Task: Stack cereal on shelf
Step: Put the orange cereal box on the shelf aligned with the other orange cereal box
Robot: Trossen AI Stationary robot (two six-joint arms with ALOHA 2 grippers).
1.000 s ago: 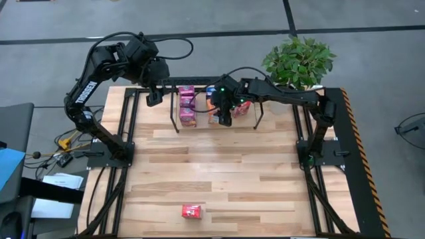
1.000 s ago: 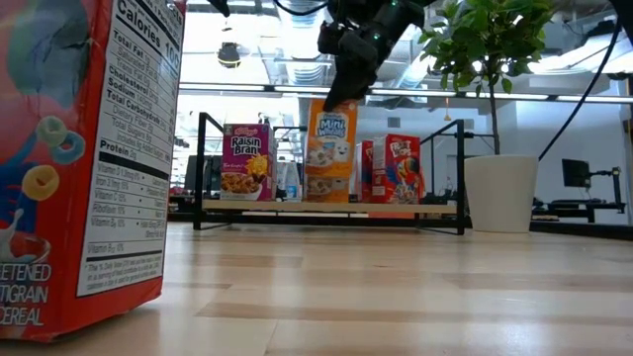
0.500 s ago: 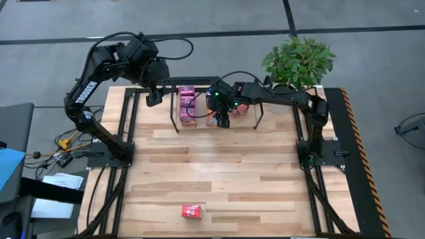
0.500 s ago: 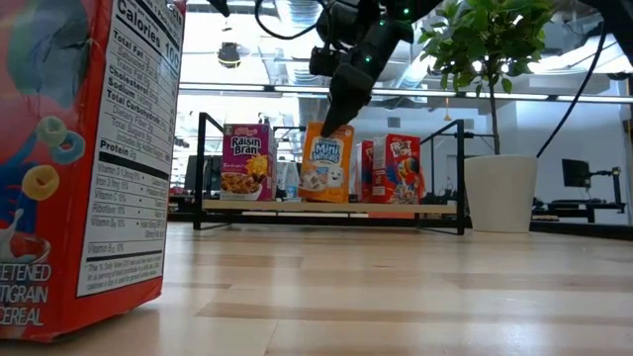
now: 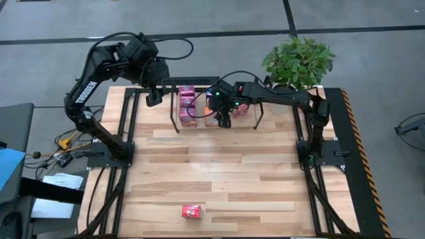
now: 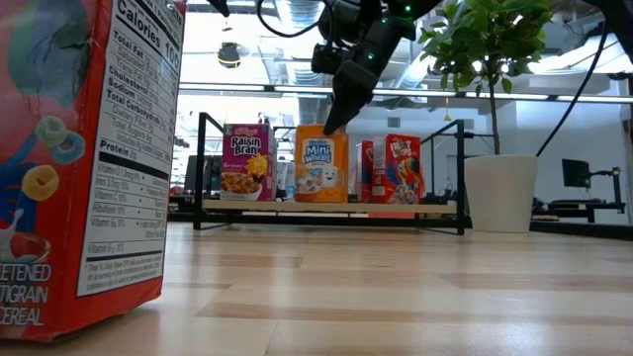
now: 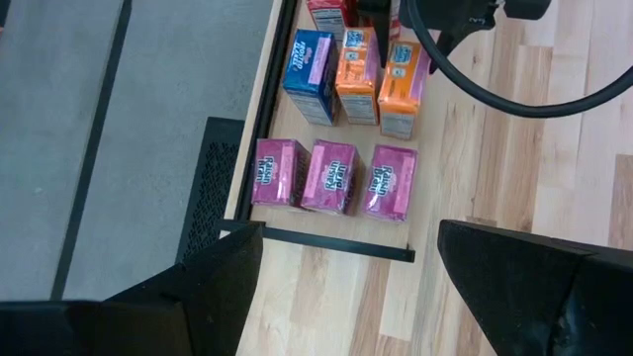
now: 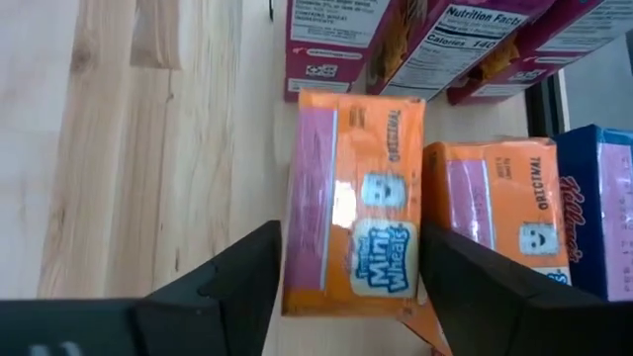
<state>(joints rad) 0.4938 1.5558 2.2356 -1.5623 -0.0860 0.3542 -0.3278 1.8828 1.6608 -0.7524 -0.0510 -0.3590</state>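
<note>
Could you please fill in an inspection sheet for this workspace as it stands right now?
Surface: wooden table, mostly bare planks.
Job's things: shelf at the far edge holds three magenta cartons, a blue carton, orange and red ones; the orange Mini Wheats carton stands upright at the front. One red carton lies alone near the front edge.
Clutter: nothing seen.
Grippers: right gripper straddles the Mini Wheats carton from above; left gripper open, waiting above the shelf's left end.
Cables: black cables loop along both arms.
Surroundings: potted plant beside the table's far right corner.
</note>
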